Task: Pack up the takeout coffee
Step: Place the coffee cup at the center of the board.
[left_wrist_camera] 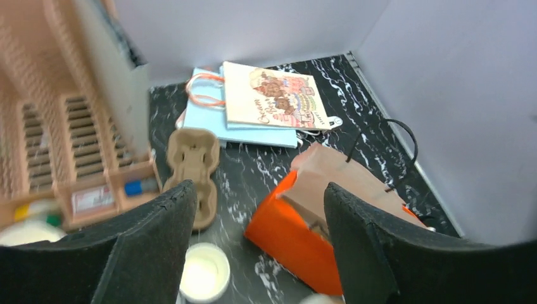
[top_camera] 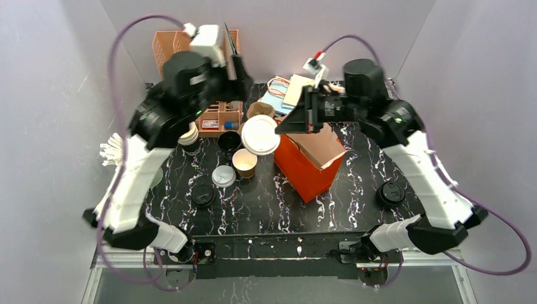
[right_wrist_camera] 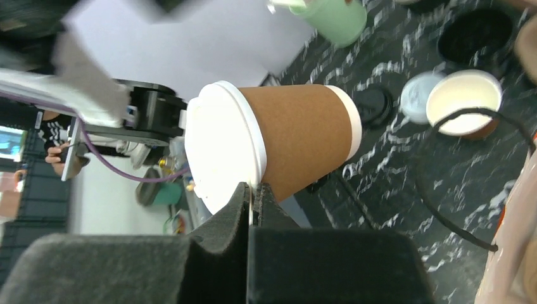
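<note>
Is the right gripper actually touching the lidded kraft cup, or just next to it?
Touching. The right wrist view shows the right gripper pinched shut on the rim of the white lid fitted on the kraft cup, with no gap.

Lidded cup (top_camera: 259, 134) just left of standing bag (top_camera: 310, 161); open cup (top_camera: 244, 162) before it; loose lid (top_camera: 223, 175) left of open cup; flat bags (top_camera: 285, 92) behind.

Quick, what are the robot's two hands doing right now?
Left gripper: open, jaws apart, holding nothing.
Right gripper: shut, pinching the takeout coffee by its rim.
</note>
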You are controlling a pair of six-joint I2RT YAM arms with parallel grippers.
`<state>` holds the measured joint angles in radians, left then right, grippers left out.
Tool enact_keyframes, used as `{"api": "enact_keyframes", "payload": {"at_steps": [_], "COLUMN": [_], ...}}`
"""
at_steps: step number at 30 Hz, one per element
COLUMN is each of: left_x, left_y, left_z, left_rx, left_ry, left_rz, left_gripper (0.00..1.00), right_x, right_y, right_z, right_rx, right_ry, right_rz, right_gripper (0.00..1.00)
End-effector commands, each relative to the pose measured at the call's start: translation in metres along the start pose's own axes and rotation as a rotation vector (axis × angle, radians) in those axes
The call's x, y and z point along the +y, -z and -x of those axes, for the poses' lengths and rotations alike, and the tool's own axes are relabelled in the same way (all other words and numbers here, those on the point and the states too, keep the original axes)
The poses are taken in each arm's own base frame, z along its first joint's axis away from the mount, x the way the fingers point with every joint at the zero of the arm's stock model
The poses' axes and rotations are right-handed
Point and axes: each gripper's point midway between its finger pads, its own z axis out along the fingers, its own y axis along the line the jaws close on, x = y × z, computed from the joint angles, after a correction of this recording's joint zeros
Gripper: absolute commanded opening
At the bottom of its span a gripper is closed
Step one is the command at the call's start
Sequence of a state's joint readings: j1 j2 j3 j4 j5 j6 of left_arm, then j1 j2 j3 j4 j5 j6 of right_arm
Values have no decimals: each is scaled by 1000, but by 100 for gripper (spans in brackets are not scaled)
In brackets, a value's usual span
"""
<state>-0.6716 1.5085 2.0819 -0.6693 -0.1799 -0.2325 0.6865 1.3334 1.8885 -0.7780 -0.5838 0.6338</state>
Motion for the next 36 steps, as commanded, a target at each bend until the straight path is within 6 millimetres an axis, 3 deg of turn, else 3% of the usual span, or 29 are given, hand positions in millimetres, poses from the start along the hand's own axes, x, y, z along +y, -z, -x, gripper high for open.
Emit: {"api": "enact_keyframes", "payload": {"at_steps": [1,4,7,12,17,20,23,28,32,36], "left_x": [50,44,34,22,23,14,19,17,28,29], "left_y": [86,111,121,138,137,130,126,118,118,116], "left_z": [-45,-92,-135,-184,-206,-238,-267,-291,-316,-323], "left_rx": [145,319,464,577,621,774,875,840,842,807], "left_ry": [208,293,362,485,473,449,425,492,510,560], "left_rz": [257,245,211,166,158,133,174,149,208,212], "left_gripper": [75,76,76,80,85,86,89,90,88,88], "right_x": [-39,-68,-92,-125,-156,-175,-185,-193,-206,-224], "right_y": [-37,-58,-81,-109,-116,-124,-132,-132,-132,-132], "right_z": [-39,-59,-71,-102,-133,-148,-158,-162,-186,-206], "right_rx": [207,265,293,349,332,347,377,357,399,405], "right_ry": [-175,-223,-242,-266,-335,-366,-395,-395,-451,-462], "right_rz": [0,-47,-90,-158,-189,-208,-210,-230,-232,-265], "right_gripper": [1,1,1,1,1,1,1,1,1,1]}}
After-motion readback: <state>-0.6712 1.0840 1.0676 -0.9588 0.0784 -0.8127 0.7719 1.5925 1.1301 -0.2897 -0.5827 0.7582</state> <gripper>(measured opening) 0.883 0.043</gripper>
